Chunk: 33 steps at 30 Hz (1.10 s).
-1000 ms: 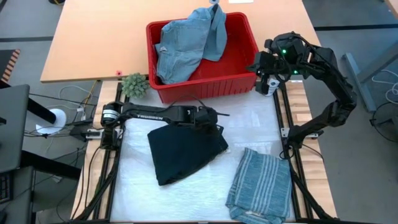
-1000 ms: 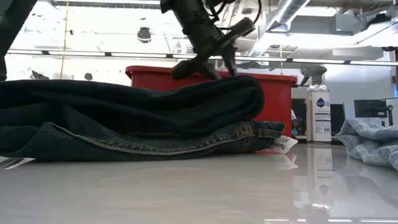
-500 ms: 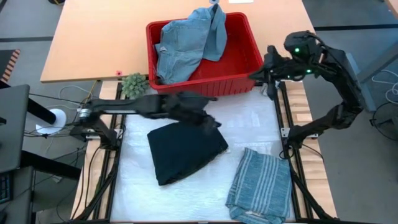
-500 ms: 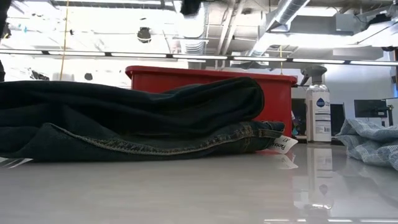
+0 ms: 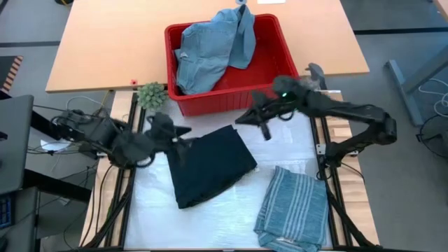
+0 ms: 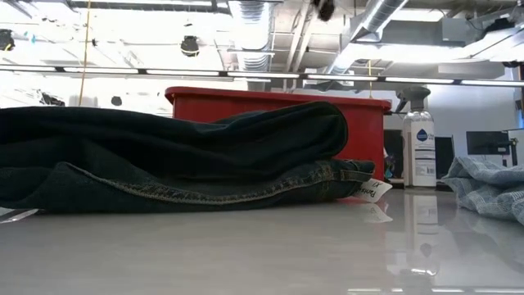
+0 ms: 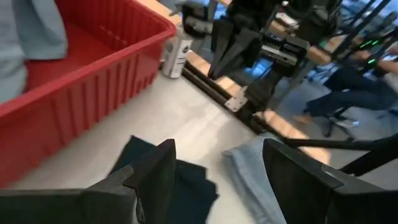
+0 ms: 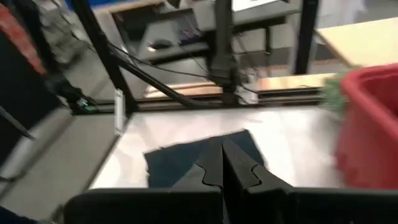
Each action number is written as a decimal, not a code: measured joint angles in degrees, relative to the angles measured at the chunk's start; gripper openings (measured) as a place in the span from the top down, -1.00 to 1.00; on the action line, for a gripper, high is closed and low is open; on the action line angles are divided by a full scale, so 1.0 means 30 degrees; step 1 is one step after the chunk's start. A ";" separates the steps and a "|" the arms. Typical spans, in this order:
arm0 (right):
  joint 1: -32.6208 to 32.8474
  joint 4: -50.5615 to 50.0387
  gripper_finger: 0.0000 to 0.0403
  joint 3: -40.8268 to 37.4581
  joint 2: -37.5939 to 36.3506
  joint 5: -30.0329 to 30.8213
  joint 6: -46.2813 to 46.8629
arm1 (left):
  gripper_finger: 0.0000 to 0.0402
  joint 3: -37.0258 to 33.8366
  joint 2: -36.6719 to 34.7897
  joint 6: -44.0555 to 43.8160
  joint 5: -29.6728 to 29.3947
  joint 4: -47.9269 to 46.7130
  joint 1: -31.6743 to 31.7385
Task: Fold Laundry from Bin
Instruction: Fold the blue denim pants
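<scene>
High view first: folded dark navy trousers (image 5: 210,166) lie mid-mat, long axis running from the corner nearest the bin (image 5: 227,63) down toward the left front. My left gripper (image 5: 176,137) is high above their left upper corner, fingers spread and empty, nothing between them in the left wrist view, where the dark cloth shows just past the fingers (image 7: 155,180). My right gripper (image 5: 260,126) hangs over the mat between the bin's front wall and the trousers' right upper corner, fingers clenched together on nothing, pointing toward the trousers in the right wrist view. I judge both arms about equally near the trousers, one above each upper corner; the left one is the one with open fingers. Striped shirt (image 5: 292,208) lies folded at the right front of the mat, apart from the trousers. Light blue denim pieces (image 5: 210,49) remain heaped in the bin, one draped over the far rim. Hard to make out: both arms are motion-smeared; low view shows the trousers only as a stacked edge, with the bin behind; any small black item in the bin I cannot see
</scene>
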 joint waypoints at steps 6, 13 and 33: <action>0.0634 0.7562 0.92 -0.3538 0.2788 -0.1199 0.2883 | -0.14 -0.4007 -0.0267 -0.1996 -0.1600 0.1622 -0.2176; 0.1276 1.0320 0.92 -0.3717 0.6696 -0.2480 0.3971 | -0.14 -1.1690 -0.2625 -0.2906 -0.1568 0.8388 -0.2812; 0.0163 0.6667 0.92 -0.3660 1.2995 -0.2131 0.1179 | -0.14 -2.7410 0.0280 -0.6691 0.0006 2.9608 -0.1391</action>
